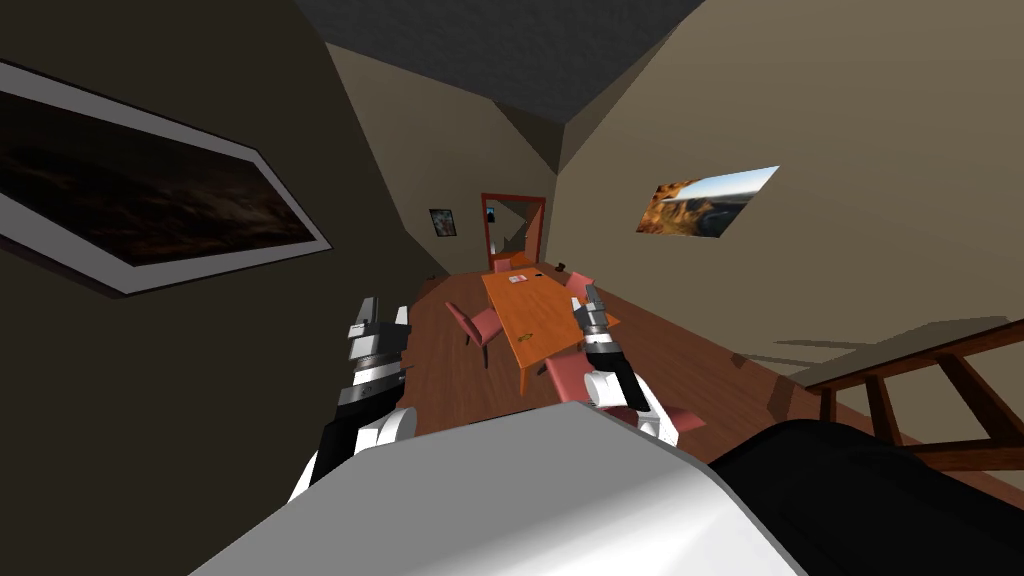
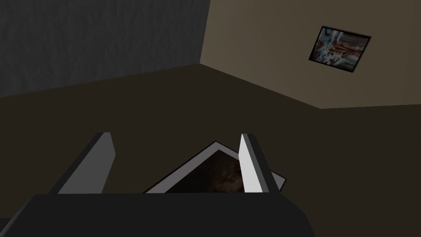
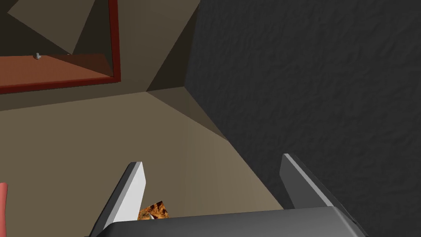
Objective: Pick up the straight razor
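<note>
Well short of the orange table (image 1: 545, 305), left gripper (image 1: 386, 307) and right gripper (image 1: 590, 295) both hover spread, holding nothing.

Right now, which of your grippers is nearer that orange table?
Right. The right gripper hangs in line with the table's edge; the left gripper is farther aside, by the wall.

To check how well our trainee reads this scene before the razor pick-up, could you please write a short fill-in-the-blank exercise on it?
1. The left gripper and the right gripper are both raised in front of the robot with their fingers ____.
2. The top of the table ahead is ____ in colour.
3. The door frame beyond the far end of the table is ____.

Missing words: open; orange; red.
</note>
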You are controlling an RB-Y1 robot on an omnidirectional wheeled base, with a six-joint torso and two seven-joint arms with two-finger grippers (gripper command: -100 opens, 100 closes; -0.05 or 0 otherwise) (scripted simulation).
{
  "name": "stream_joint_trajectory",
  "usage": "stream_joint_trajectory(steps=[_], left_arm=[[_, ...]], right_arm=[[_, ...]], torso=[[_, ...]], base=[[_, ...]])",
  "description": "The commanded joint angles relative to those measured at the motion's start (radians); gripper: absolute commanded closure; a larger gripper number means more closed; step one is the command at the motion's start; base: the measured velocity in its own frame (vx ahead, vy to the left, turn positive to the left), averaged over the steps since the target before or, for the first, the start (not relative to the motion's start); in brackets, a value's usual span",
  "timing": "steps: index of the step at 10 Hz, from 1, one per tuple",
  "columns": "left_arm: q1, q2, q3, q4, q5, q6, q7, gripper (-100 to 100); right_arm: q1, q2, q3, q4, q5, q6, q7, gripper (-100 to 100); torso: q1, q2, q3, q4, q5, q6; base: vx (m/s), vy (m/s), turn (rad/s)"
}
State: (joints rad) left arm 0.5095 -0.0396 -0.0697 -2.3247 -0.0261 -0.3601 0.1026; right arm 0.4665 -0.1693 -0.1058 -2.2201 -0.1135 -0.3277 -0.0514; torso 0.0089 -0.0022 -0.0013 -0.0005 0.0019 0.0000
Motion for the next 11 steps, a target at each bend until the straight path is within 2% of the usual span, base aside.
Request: stream_joint_trajectory(steps=[1, 2, 3, 4, 5, 6, 7, 8, 9, 10, 11], left_arm=[[0.000, 0.000, 0.000, 0.000, 0.000, 0.000, 0.000, 0], [0.000, 0.000, 0.000, 0.000, 0.000, 0.000, 0.000, 0], [0.000, 0.000, 0.000, 0.000, 0.000, 0.000, 0.000, 0], [0.000, 0.000, 0.000, 0.000, 0.000, 0.000, 0.000, 0], [0.000, 0.000, 0.000, 0.000, 0.000, 0.000, 0.000, 0], [0.000, 0.000, 0.000, 0.000, 0.000, 0.000, 0.000, 0], [0.000, 0.000, 0.000, 0.000, 0.000, 0.000, 0.000, 0], [0.000, 0.000, 0.000, 0.000, 0.000, 0.000, 0.000, 0], [0.000, 0.000, 0.000, 0.000, 0.000, 0.000, 0.000, 0], [0.000, 0.000, 0.000, 0.000, 0.000, 0.000, 0.000, 0], [0.000, 0.000, 0.000, 0.000, 0.000, 0.000, 0.000, 0]], right_arm=[[-0.009, -0.008, -0.015, 0.006, -0.010, 0.024, -0.040, -100], [-0.018, -0.015, -0.035, 0.018, -0.024, 0.056, -0.073, -100], [-0.018, -0.015, -0.035, 0.018, -0.024, 0.056, -0.085, -100], [-0.029, -0.021, -0.055, 0.031, -0.038, 0.090, -0.122, -100], [-0.029, -0.021, -0.055, 0.031, -0.038, 0.090, -0.133, -100], [-0.040, -0.026, -0.077, 0.046, -0.053, 0.127, -0.171, -100], [-0.040, -0.026, -0.077, 0.046, -0.053, 0.127, -0.182, -100], [-0.052, -0.030, -0.100, 0.062, -0.067, 0.167, -0.216, -100], [-0.052, -0.030, -0.100, 0.062, -0.067, 0.167, -0.233, -100], [-0.066, -0.032, -0.124, 0.080, -0.081, 0.209, -0.266, -100], [-0.066, -0.032, -0.124, 0.080, -0.081, 0.209, -0.285, -100]], torso=[[0.000, 0.000, 0.000, 0.000, 0.000, 0.000], [-0.001, 0.000, 0.000, 0.000, 0.000, 0.000], [-0.002, -0.001, 0.000, 0.000, 0.000, 0.000], [-0.004, -0.001, 0.000, 0.000, -0.001, 0.000], [-0.004, -0.001, -0.001, 0.000, -0.001, 0.000], [-0.004, -0.001, 0.000, 0.000, -0.001, 0.000], [-0.002, -0.001, -0.001, 0.000, 0.000, 0.000], [-0.003, -0.001, 0.000, 0.000, 0.000, 0.000], [-0.003, -0.001, -0.001, 0.000, -0.001, 0.000], [-0.004, -0.001, 0.000, 0.000, -0.001, 0.000], [-0.002, -0.001, 0.000, 0.000, 0.000, 0.000]], base=[[0.030, 0.119, -0.018], [0.041, 0.105, -0.020], [0.039, 0.076, -0.011], [0.049, 0.079, -0.021], [0.037, 0.077, -0.013], [0.050, 0.105, -0.022], [0.037, 0.088, -0.017], [0.040, 0.088, -0.025], [0.038, 0.081, -0.014], [0.039, 0.119, -0.025], [0.039, 0.099, -0.026]])
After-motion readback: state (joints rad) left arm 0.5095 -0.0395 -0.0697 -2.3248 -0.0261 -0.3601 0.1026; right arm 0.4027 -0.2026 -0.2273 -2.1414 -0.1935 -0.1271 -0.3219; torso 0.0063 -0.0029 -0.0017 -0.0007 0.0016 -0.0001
